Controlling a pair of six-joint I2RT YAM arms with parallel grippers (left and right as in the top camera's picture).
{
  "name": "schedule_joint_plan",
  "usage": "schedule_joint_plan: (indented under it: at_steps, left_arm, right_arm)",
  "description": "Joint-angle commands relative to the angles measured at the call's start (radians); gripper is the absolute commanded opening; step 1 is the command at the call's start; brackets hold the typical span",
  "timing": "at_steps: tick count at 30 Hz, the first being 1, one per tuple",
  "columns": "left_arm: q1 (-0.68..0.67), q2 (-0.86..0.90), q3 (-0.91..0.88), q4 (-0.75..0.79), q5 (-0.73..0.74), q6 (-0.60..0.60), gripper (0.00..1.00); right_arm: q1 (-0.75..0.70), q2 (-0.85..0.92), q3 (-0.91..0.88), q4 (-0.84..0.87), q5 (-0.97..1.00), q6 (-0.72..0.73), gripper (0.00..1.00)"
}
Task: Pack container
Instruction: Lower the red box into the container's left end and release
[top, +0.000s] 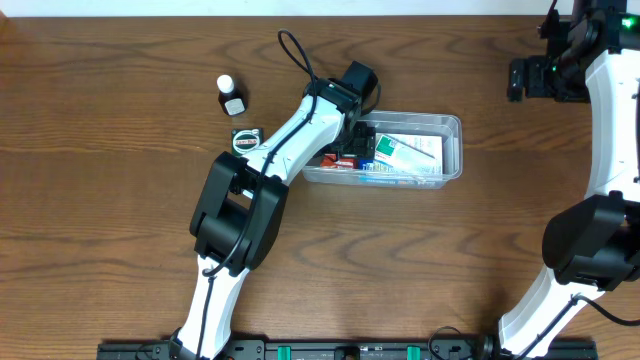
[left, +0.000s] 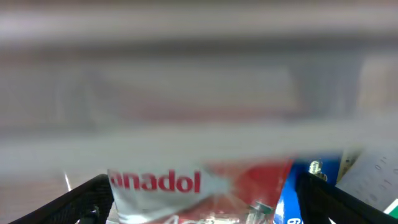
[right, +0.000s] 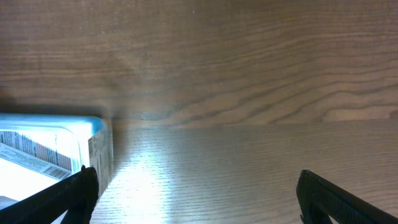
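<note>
The container (top: 452, 150) is a clear shallow tub at the table's middle. It holds a white and green box (top: 408, 151) and red packets (top: 338, 159). My left gripper (top: 348, 140) reaches into its left end. In the left wrist view its fingers (left: 202, 202) are spread wide, with a red and white Panadol packet (left: 186, 186) lying between them and a blue packet (left: 298, 199) to the right. My right gripper (top: 517, 78) is at the far right, open and empty over bare wood (right: 199, 199).
A small dark bottle with a white cap (top: 230, 95) and a small dark box with a round white label stand left of the container. The container's end, with a barcoded packet inside, shows at the left of the right wrist view.
</note>
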Motion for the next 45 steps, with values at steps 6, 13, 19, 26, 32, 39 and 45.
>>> schedule_joint_plan:
  at_steps: [6,13,19,26,32,39,45]
  left_arm:
    - [0.011,-0.049,0.043,-0.002,-0.002,0.024,0.90]
    - [0.013,-0.080,0.043,-0.014,-0.002,0.023,0.86]
    - [0.014,-0.083,0.043,-0.013,-0.002,0.023,0.66]
    - [0.003,-0.081,0.039,-0.017,-0.002,0.023,0.33]
    - [0.001,-0.077,0.024,0.007,-0.002,0.023,0.31]
    - [0.001,-0.075,-0.019,0.036,-0.002,0.019,0.31]
    - [0.001,-0.075,-0.045,0.055,-0.002,0.019,0.31]
  right_arm:
    - [-0.003,-0.021,0.015,-0.001,0.000,0.014,0.99]
    - [-0.003,-0.021,0.015,-0.001,0.000,0.014,0.99]
    - [-0.003,-0.021,0.015,-0.001,0.000,0.014,0.99]
    - [-0.003,-0.021,0.015,-0.001,0.000,0.014,0.99]
    - [-0.003,-0.021,0.015,-0.001,0.000,0.014,0.99]
    - [-0.003,-0.021,0.015,-0.001,0.000,0.014,0.99]
    - [-0.003,-0.021,0.015,-0.001,0.000,0.014,0.99]
